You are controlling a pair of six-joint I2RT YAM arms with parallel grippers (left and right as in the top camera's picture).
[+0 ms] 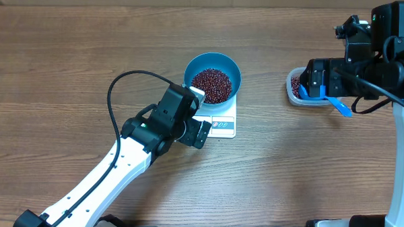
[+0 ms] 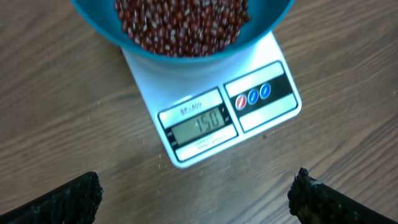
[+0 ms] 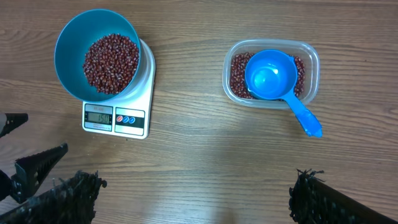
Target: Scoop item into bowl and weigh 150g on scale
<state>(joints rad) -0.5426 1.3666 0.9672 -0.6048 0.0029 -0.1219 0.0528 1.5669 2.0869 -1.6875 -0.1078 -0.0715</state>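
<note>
The blue bowl [image 1: 197,63] stands on the white scale [image 1: 223,124], holding a heap of red-brown beans [image 1: 212,85]. In the left wrist view the scale [image 2: 149,81] shows 150 on its display, with the bowl [image 2: 267,25] and beans [image 2: 180,25] above it. My left gripper [image 1: 200,113] hovers open at the scale's left front corner, its jaws [image 2: 199,199] wide apart over bare wood. My right gripper [image 1: 314,84] hangs open above the clear tub [image 1: 294,86], empty, high over the table [image 3: 196,196]. The right wrist view shows bowl [image 3: 71,43] and scale [image 3: 146,81] at upper left.
The clear tub [image 3: 311,56] holds more beans and the small blue scoop [image 3: 270,74], whose handle [image 1: 338,105] sticks out over the rim. The left arm [image 1: 119,164] stretches from the front edge toward the scale. Bare wooden table lies between scale and tub.
</note>
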